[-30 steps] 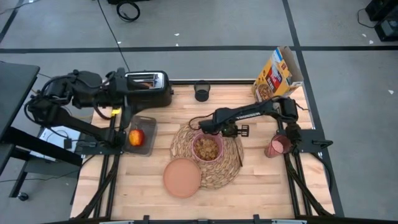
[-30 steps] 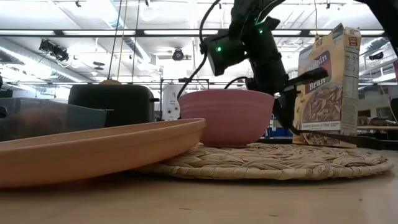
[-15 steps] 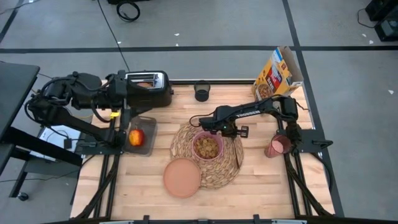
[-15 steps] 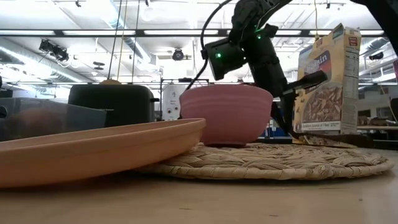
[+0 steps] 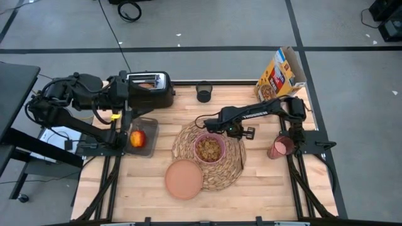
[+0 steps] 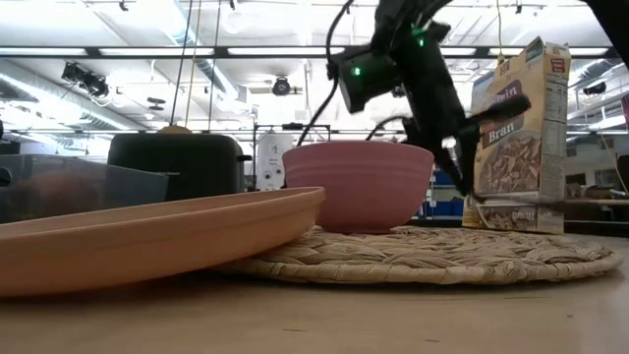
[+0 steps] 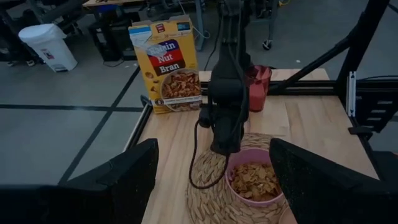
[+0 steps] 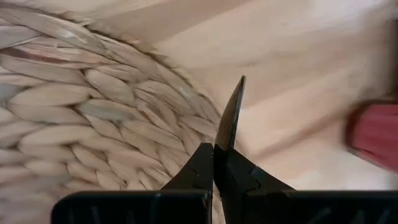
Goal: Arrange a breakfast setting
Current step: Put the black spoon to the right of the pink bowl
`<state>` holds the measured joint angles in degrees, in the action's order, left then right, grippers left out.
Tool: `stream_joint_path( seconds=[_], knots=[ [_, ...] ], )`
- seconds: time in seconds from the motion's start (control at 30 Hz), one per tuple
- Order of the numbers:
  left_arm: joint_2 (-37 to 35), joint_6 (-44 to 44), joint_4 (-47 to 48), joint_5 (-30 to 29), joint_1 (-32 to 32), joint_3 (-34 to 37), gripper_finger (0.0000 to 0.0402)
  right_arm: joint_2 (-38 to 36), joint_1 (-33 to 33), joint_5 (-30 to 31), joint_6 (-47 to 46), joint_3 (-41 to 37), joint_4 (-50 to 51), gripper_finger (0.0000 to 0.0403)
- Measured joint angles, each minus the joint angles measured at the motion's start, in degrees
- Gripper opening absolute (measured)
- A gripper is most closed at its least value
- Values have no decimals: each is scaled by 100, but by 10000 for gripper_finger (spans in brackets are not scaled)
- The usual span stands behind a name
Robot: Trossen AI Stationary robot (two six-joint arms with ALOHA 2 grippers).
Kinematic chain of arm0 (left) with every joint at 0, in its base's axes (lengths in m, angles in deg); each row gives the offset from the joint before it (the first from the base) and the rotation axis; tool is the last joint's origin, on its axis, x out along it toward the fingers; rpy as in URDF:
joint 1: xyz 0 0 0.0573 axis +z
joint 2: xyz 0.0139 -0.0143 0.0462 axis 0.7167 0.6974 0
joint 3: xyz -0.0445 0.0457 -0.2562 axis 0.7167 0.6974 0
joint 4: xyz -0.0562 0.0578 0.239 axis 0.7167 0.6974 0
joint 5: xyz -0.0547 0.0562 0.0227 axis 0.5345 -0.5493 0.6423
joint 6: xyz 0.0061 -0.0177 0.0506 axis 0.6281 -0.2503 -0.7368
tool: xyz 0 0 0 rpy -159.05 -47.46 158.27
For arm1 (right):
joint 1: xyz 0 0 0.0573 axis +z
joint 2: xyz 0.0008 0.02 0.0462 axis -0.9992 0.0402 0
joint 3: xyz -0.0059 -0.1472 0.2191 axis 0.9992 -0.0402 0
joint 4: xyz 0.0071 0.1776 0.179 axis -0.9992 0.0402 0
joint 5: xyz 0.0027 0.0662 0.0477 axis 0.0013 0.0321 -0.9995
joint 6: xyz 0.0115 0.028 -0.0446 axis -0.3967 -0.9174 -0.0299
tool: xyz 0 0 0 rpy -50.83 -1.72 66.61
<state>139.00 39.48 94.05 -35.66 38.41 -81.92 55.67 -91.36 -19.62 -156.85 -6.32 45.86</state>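
A pink bowl (image 5: 209,149) of cereal sits on the round straw placemat (image 5: 188,141). The brownish-pink plate (image 5: 184,179) lies over the mat's near-left edge. A thin dark line on the mat right of the bowl looks like the spoon (image 5: 242,158). The pink cup (image 5: 281,147) stands at the table's right edge. The red apple (image 5: 137,138) lies in a dark tray. Toast (image 5: 146,83) sits in the toaster. My right gripper (image 5: 245,132) is shut and points down over the mat's far-right edge (image 8: 186,118). My left gripper (image 7: 211,186) is open beside the toaster.
The black toaster (image 5: 151,91) stands at the far left, with a black cup (image 5: 204,92) to its right. The cereal box (image 5: 279,75) stands at the far right corner. The dark tray (image 5: 147,125) sits at the left edge. Bare wood lies near the front right.
My right gripper has barely moved and is still low. The bowl, plate and mat stay where they were.
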Motion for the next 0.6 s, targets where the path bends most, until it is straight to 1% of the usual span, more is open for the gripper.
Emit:
stream_joint_path(
  seconds=[0.13, 0.37, 0.47, 0.6],
  knots=[
    [0, -11, 2, 2, 0, 0, 314, 7, -168, -192, 35, -430, -890, 13],
    [0, -9, 13, 0, 0, 0, 314, -25, -286, -102, 8, -472, -913, 17],
    [0, 6, 12, 0, 0, 0, 314, -33, -295, -50, -75, -472, -947, 31],
    [0, 4, 7, 0, 2, 0, 314, -33, -290, -57, 7, -472, -962, 67]
  ],
)
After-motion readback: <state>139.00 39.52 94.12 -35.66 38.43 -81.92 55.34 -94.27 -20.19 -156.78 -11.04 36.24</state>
